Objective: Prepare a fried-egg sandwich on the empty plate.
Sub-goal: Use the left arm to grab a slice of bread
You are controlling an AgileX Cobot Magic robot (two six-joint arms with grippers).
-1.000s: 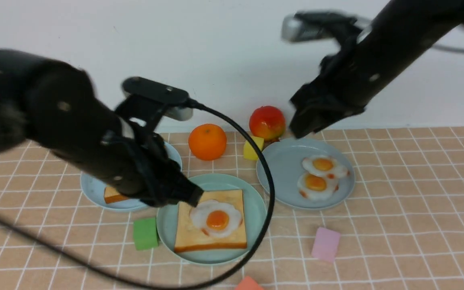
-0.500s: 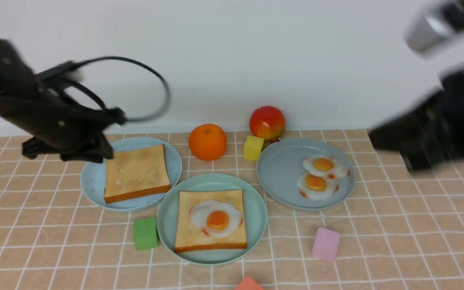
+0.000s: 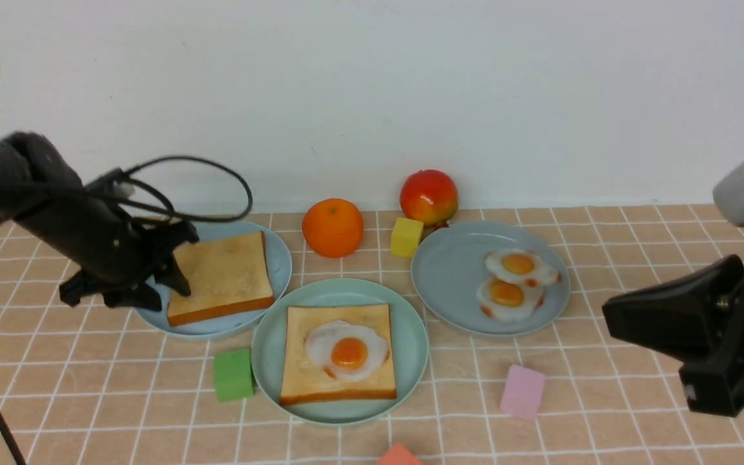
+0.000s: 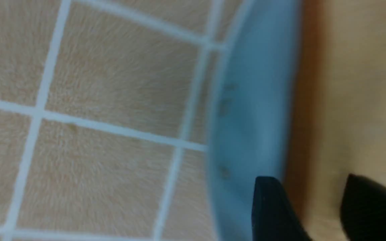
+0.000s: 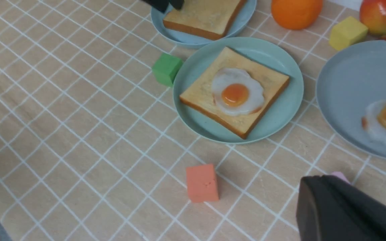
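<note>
In the last half-second the left claw (image 3: 178, 261) has dropped to the left edge of the spare toast slice (image 3: 223, 278) on the pale sky-blue plate (image 3: 279, 258). Its fingers are spread apart at that crust with nothing pinched yet. The right claw (image 3: 614, 316) has swung out and clear on the right, closed and empty. The mint-green plate (image 3: 268, 361), mid-counter (image 3: 604, 400), already carries the bottom toast slice (image 3: 301, 378) with a fried egg (image 3: 346, 352) lying on it, so only the top slice is missing. My worry is the grab. One finger sits right by the blue rim, and if it catches there it may shove plate and bread instead of slipping under. A pinch on just the edge could let the slice sag or swing in transit. A crooked landing might then skid the egg off toward the green block (image 3: 233, 374) just beside the plate.
</note>
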